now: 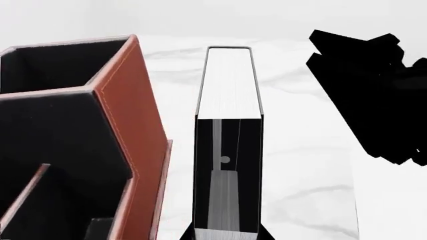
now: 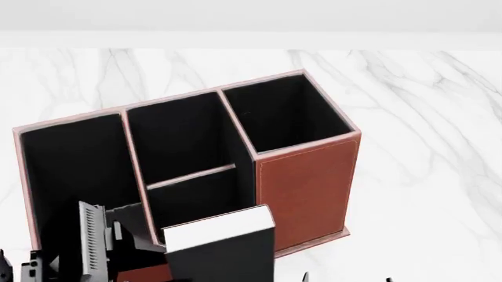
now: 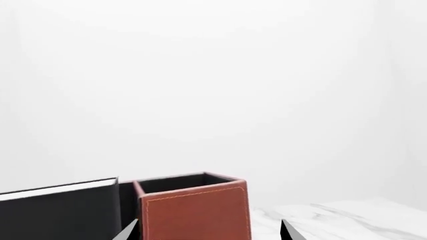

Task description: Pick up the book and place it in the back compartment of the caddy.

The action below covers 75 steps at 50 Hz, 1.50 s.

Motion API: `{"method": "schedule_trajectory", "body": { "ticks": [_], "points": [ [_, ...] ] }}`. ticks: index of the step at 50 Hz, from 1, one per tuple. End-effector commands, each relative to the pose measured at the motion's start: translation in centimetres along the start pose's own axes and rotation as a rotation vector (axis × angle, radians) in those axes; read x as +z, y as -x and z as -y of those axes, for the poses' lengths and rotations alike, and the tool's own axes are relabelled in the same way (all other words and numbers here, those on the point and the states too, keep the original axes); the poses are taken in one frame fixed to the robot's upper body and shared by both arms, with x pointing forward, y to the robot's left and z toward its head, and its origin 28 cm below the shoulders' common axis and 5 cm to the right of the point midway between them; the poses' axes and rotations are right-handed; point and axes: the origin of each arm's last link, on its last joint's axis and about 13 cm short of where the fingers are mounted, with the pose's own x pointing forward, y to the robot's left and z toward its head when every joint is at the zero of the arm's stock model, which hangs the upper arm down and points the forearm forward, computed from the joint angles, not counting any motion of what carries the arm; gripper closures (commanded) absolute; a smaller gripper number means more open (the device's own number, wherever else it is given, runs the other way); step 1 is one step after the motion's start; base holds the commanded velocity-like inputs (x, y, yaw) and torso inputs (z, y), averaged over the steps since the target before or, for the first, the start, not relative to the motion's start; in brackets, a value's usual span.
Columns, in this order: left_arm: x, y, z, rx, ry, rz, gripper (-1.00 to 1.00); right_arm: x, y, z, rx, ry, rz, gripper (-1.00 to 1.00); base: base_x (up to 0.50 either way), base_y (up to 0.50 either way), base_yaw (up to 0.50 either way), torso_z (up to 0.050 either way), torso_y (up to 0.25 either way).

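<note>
The left end effector [image 1: 227, 235] was clamped on the upright book [image 2: 223, 247], just in front of the caddy [image 2: 306, 188]; its back compartment [image 2: 176, 138] lay beyond

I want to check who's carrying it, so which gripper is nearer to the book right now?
Left. The left gripper has the book between its fingers, beside the caddy. The right gripper hangs open and apart.
</note>
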Motion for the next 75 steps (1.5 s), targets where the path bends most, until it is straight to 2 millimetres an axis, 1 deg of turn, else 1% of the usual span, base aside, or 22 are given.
{"method": "schedule_trajectory", "body": {
  "ticks": [1,4,5,13,18,23,30,36,46,54,61,71,75],
  "points": [
    [1.8,0.5,-1.6,-0.154,0.111,0.032,1.0,-0.1,0.1,-0.2,0.014,0.005,0.001,-1.0,0.0,0.0,0.0,0.0,0.0],
    [1.8,0.6,-1.9,-0.15,0.122,0.036,1.0,-0.2,0.0,-0.1,0.013,0.005,0.0,-1.0,0.0,0.0,0.0,0.0,0.003],
    [1.8,0.6,-2.0,-0.124,0.121,0.028,1.0,-0.2,0.0,-0.1,0.014,0.005,0.0,-1.0,0.0,0.0,0.0,0.0,0.0],
    [2.2,0.7,-2.1,-0.102,0.114,0.017,1.0,-0.2,0.1,-0.1,0.015,0.005,0.003,-1.0,0.0,0.0,0.0,0.0,0.001],
    [2.3,0.6,-2.6,-0.071,0.103,0.012,1.0,-0.2,0.1,-0.1,0.015,0.004,0.004,-1.0,0.0,0.0,0.0,0.0,0.0],
    [2.4,0.7,-3.1,-0.016,0.089,0.032,1.0,-0.4,0.0,-0.1,0.015,0.006,0.0,-1.0,0.0,0.0,0.0,0.0,0.002],
    [2.8,0.9,-3.2,0.042,0.062,0.034,1.0,-0.4,0.0,-0.1,0.015,0.005,0.0,-1.0,0.0,0.0,0.0,0.0,0.001],
    [2.9,0.8,-3.8,0.05,0.067,0.026,1.0,-0.4,-0.1,-0.1,0.014,0.006,-0.003,-1.0,0.0,0.0,0.0,0.0,0.0],
    [3.8,0.8,-4.4,0.07,0.033,-0.008,1.0,-0.4,0.0,-0.1,0.014,0.006,-0.001,-1.0,0.0,0.0,0.0,0.0,0.002],
    [4.1,1.0,-5.5,0.075,0.022,-0.037,1.0,-0.5,-0.1,-0.1,0.015,0.008,-0.005,-1.0,0.0,0.0,0.0,0.001,0.001],
    [4.1,1.2,-7.2,0.091,0.044,-0.034,1.0,-0.6,-0.1,-0.2,0.016,0.01,-0.007,-1.0,0.0,0.0,0.0,0.0,0.0],
    [4.5,1.3,-8.5,0.109,0.04,-0.031,1.0,-0.6,-0.2,-0.2,0.016,0.011,-0.009,-1.0,0.0,0.0,0.0,0.0,0.002],
    [4.3,1.4,-9.0,0.116,0.046,-0.019,1.0,-0.7,-0.2,-0.2,0.019,0.012,-0.01,-1.0,0.0,0.0,0.0,0.0,0.0]
  ]
}}
